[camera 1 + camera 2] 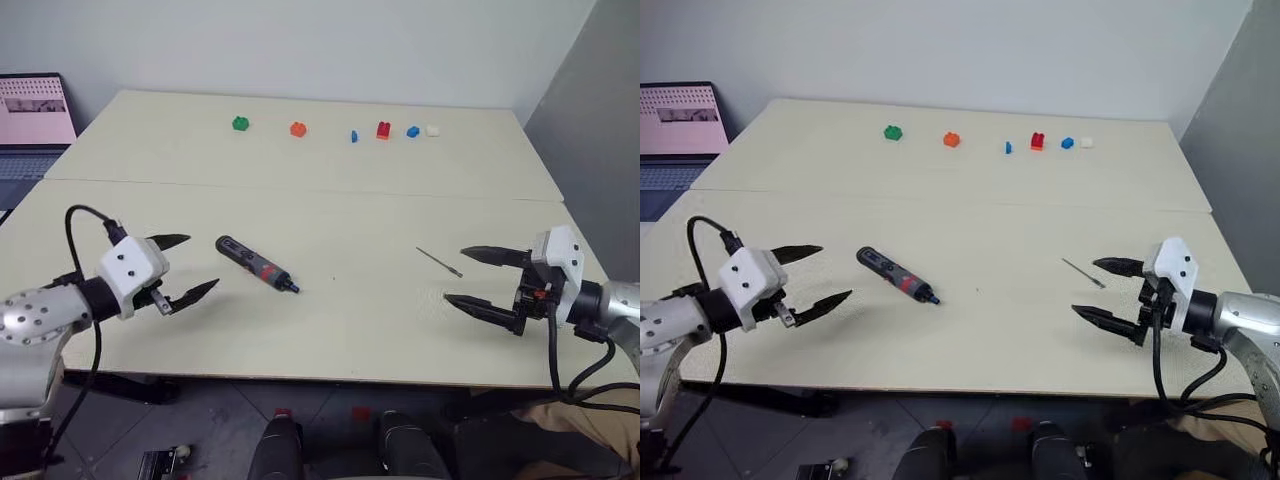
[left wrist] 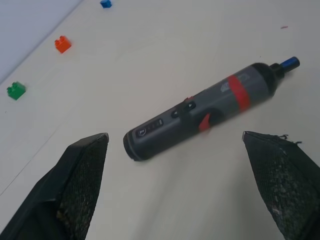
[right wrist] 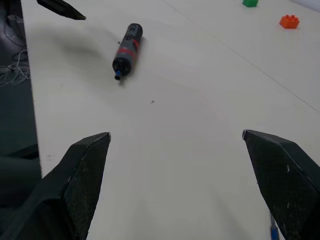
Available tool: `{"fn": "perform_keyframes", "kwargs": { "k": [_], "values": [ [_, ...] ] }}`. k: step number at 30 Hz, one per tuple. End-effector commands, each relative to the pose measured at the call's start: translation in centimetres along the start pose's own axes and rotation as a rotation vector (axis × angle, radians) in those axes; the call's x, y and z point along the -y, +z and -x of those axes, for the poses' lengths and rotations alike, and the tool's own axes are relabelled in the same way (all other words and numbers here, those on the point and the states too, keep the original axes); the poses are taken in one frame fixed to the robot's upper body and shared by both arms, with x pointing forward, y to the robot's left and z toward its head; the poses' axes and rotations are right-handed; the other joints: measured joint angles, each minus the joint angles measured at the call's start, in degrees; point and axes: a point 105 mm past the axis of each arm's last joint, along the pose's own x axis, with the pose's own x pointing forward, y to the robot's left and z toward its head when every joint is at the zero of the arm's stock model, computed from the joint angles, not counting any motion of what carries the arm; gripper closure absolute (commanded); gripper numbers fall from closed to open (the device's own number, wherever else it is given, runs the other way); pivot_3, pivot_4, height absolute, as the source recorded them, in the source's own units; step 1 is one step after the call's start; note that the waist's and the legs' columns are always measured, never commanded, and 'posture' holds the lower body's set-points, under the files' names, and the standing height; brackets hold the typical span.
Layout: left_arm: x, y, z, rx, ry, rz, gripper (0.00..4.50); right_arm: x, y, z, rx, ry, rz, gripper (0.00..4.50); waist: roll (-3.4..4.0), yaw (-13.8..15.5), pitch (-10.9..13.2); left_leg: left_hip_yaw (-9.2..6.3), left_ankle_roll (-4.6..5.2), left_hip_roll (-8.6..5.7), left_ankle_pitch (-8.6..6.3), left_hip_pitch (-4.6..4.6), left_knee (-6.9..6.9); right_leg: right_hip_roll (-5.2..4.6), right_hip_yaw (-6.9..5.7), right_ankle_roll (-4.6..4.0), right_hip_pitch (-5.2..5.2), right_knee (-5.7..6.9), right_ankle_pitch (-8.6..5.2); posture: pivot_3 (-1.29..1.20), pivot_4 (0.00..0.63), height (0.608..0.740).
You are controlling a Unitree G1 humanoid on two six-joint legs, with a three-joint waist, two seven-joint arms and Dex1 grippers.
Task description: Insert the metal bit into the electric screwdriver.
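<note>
The electric screwdriver (image 1: 257,264) lies flat on the cream table (image 1: 340,330), left of centre, with its black body, red band and blue tip pointing toward the right front. My left gripper (image 1: 200,263) hovers open just left of the screwdriver's butt end, with nothing between its fingers. In the left wrist view the screwdriver (image 2: 210,107) lies ahead between the spread fingers. The metal bit (image 1: 439,261), a thin dark rod, rests on the table right of centre. My right gripper (image 1: 455,275) stands open close beside the bit, its upper fingertip above the bit's near end.
Several small coloured bricks line the far table: green (image 1: 240,123), orange (image 1: 298,128), red (image 1: 383,129), blue (image 1: 412,131), white (image 1: 433,130). A laptop (image 1: 35,110) sits at the far left. A seam (image 1: 300,188) joins the two tabletops.
</note>
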Motion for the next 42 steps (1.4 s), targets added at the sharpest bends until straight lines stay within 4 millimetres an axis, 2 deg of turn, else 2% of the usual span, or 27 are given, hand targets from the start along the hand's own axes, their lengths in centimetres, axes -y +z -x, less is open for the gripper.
{"fn": "perform_keyframes", "kwargs": {
  "k": [1,6,11,16,20,26,28,32,37,42],
  "values": [
    [-0.6,1.9,-0.5,0.020,-0.061,-0.077,0.00,-1.2,1.5,-0.3,0.021,0.060,0.035,0.05,-0.01,0.0,0.0,-0.01,0.00,0.01,0.00,-0.02,0.00,0.02,-0.02,0.00,-0.02,0.01,0.00,0.00,0.150,0.740],
    [-1.1,3.9,-1.7,0.017,-0.186,-0.171,0.00,-2.1,2.5,-0.6,0.049,0.099,0.047,0.05,-0.02,0.1,0.0,-0.03,0.00,0.03,0.01,-0.02,0.08,0.07,-0.01,0.06,-0.01,0.06,0.04,0.00,0.150,0.740],
    [-1.0,4.7,-2.6,0.000,-0.306,-0.230,0.00,-2.6,3.9,-0.9,0.118,0.108,0.046,0.05,-0.01,0.0,0.0,-0.02,0.00,0.03,0.01,0.01,0.12,0.07,0.01,0.06,0.05,0.05,0.07,0.00,0.150,0.740],
    [-0.3,5.5,-3.5,-0.010,-0.441,-0.303,0.00,-3.2,3.7,-1.1,0.110,0.112,0.047,0.05,-0.01,0.0,0.0,-0.03,0.01,0.05,0.01,-0.04,0.08,0.11,0.00,0.06,0.00,0.05,0.07,0.00,0.150,0.740],
    [0.2,5.7,-4.7,-0.057,-0.563,-0.424,0.00,-4.0,3.5,-1.4,0.110,0.121,0.036,0.05,-0.02,0.0,0.0,-0.03,0.01,0.06,0.01,-0.05,0.10,0.13,0.01,0.06,0.00,0.06,0.07,0.00,0.150,0.740],
    [0.7,5.0,-6.6,-0.152,-0.721,-0.596,0.00,-5.0,3.6,-1.9,0.116,0.134,0.022,0.05,-0.02,0.1,0.0,-0.07,0.01,0.06,0.01,-0.05,0.19,0.16,0.01,0.07,0.08,0.08,0.08,0.00,0.150,0.740],
    [1.2,4.9,-7.9,-0.175,-0.779,-0.643,0.00,-5.3,3.6,-2.1,0.115,0.141,0.013,0.05,-0.02,0.2,0.0,-0.08,0.01,0.06,0.01,-0.05,0.19,0.17,0.01,0.08,0.10,0.07,0.08,0.00,0.150,0.740],
    [1.5,4.4,-9.0,-0.220,-0.847,-0.669,0.00,-5.7,3.6,-2.2,0.115,0.148,0.001,0.05,-0.04,0.0,0.0,-0.10,0.02,0.05,0.01,-0.09,0.24,0.17,0.02,0.09,0.12,0.06,0.09,0.00,0.150,0.740],
    [1.8,3.8,-11.3,-0.288,-0.874,-0.717,0.00,-6.0,3.8,-2.4,0.119,0.157,-0.004,0.05,-0.04,0.0,0.0,-0.25,0.02,0.06,0.02,-0.11,0.24,0.31,0.02,0.11,0.13,0.08,0.10,0.00,0.150,0.740],
    [1.9,3.3,-12.2,-0.310,-0.881,-0.744,0.00,-6.2,3.9,-2.5,0.118,0.165,-0.006,0.05,-0.04,-0.1,0.0,-0.34,0.03,0.11,0.02,-0.11,0.25,0.41,0.02,0.14,0.14,0.10,0.12,0.00,0.150,0.740]
  ]
}}
